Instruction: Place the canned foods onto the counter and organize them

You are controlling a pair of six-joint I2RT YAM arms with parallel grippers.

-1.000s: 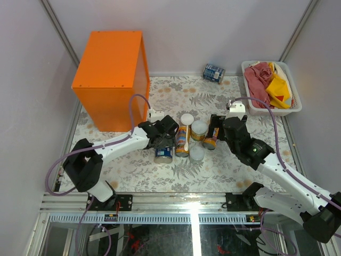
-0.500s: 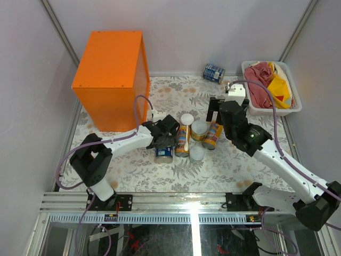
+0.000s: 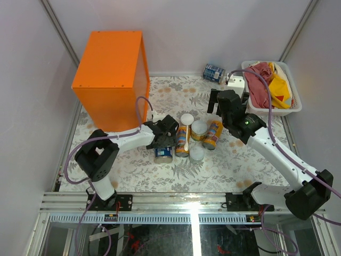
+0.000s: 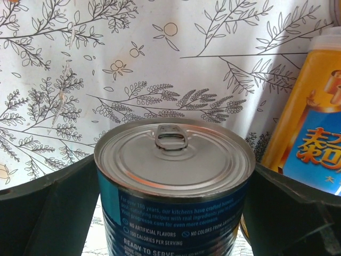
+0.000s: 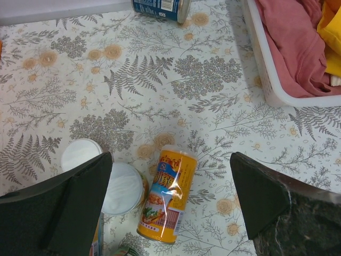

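Note:
A blue-labelled can (image 4: 173,160) with a silver pull-tab top lies on its side between the fingers of my left gripper (image 4: 176,176). The jaws are open, one on each side of the can (image 3: 163,153). A tall yellow-orange can (image 3: 183,137) lies just right of it. Two shorter pale-lidded cans (image 3: 199,128) (image 3: 197,153) are beside that. Another yellow-orange can (image 5: 168,194) lies on its side below my right gripper (image 5: 171,165), which hangs open above it and holds nothing. A second blue can (image 3: 213,72) lies at the back. The orange counter (image 3: 112,74) stands at the far left.
A white basket (image 3: 254,106) with red and yellow cloths (image 3: 269,80) sits at the far right, close to my right arm. The floral table cover ends at metal rails in front. Grey walls close in the back and sides.
My right gripper has risen and drawn back toward the far side, away from the lying yellow-orange can. The left gripper stays around the blue can while its arm has shifted.

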